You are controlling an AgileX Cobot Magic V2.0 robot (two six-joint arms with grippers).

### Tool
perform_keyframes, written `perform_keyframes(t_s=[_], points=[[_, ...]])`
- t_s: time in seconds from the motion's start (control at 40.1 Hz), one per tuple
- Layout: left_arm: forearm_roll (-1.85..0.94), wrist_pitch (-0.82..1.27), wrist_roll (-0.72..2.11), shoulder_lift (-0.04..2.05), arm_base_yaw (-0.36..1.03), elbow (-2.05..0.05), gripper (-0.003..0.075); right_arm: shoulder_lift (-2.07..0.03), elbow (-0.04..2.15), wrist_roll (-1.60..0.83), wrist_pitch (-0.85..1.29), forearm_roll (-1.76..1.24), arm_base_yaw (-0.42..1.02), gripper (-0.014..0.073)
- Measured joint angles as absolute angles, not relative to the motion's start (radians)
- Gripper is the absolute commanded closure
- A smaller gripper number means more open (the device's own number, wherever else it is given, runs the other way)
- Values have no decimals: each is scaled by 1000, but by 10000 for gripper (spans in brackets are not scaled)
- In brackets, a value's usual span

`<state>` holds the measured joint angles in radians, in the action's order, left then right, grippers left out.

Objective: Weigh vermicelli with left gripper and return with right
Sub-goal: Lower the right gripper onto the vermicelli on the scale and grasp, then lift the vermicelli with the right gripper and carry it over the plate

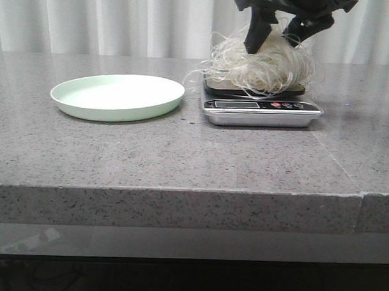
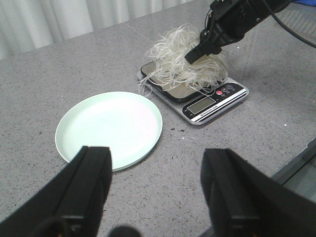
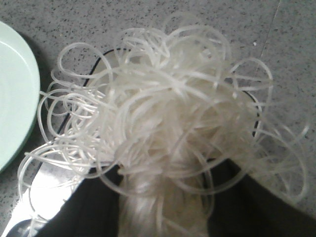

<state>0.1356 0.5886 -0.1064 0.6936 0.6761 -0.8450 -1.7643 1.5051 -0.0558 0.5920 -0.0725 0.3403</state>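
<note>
The vermicelli (image 1: 261, 65) is a fluffy mound of pale curly strands resting on the kitchen scale (image 1: 263, 113), right of the empty pale green plate (image 1: 117, 96). My right gripper (image 1: 281, 37) comes down from above with its jaws apart, one finger on each side of the mound's top. In the right wrist view the vermicelli (image 3: 163, 113) fills the gap between the black fingers (image 3: 94, 207) of the right gripper (image 3: 165, 173). My left gripper (image 2: 157, 153) is open and empty, held above the table near the plate (image 2: 108, 128). It is out of the front view.
The scale (image 2: 210, 103) has a display and buttons on its front face. A few loose strands hang over its left side toward the plate. The grey stone table (image 1: 181, 158) has its front edge near me and a white curtain behind it.
</note>
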Motion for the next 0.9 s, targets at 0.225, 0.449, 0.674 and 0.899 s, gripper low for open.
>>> perform_keyframes(t_s=[0.225,0.449,0.674,0.899], points=[[134,589,-106,694,676,-845,239,-1765,1509,-56,602,-72,340,435],[134,589,-106,694,676,-845,239,-1761,1518,-56,630,-70,340,435],[134,589,-106,694,676,-845,239,-1708,1594,-56,700,-67,342,435],[134,589,-106,694,676,-845,239,-1663,1741,-56,756,-63,357,435]])
